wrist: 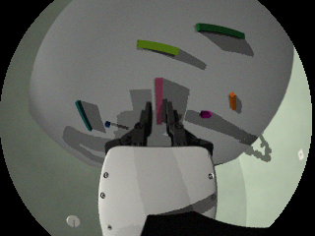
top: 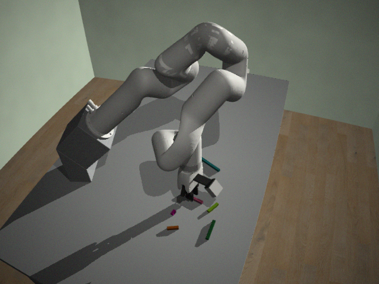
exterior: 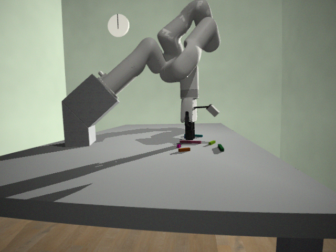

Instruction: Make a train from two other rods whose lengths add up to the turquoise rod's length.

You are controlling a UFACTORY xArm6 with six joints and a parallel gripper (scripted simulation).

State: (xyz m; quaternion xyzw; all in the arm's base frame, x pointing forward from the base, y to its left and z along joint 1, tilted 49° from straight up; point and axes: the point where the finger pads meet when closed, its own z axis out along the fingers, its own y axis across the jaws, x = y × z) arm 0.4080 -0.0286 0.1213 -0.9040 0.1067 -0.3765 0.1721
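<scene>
The gripper (top: 189, 197) (exterior: 189, 139) (wrist: 157, 104) points down, fingers partly open, low above the pink rod (top: 198, 200) (exterior: 190, 142) (wrist: 158, 93). In the wrist view the pink rod runs between the fingers, not gripped. The blue rod (wrist: 107, 124) lies near the turquoise rod (top: 211, 164) (exterior: 198, 135) (wrist: 84, 115); the arm hides it in the top view. The magenta rod (top: 173, 212) (exterior: 178, 145) (wrist: 206, 114) and the green rod (top: 210, 229) (exterior: 220, 147) (wrist: 220, 30) lie apart. No rods are seen end to end.
The lime rod (top: 212, 207) (exterior: 211, 142) (wrist: 157, 47) lies between the pink and green rods. The orange rod (top: 172, 227) (exterior: 184, 149) (wrist: 233, 101) lies near the magenta rod. The grey table's right edge is beyond the green rod in the top view.
</scene>
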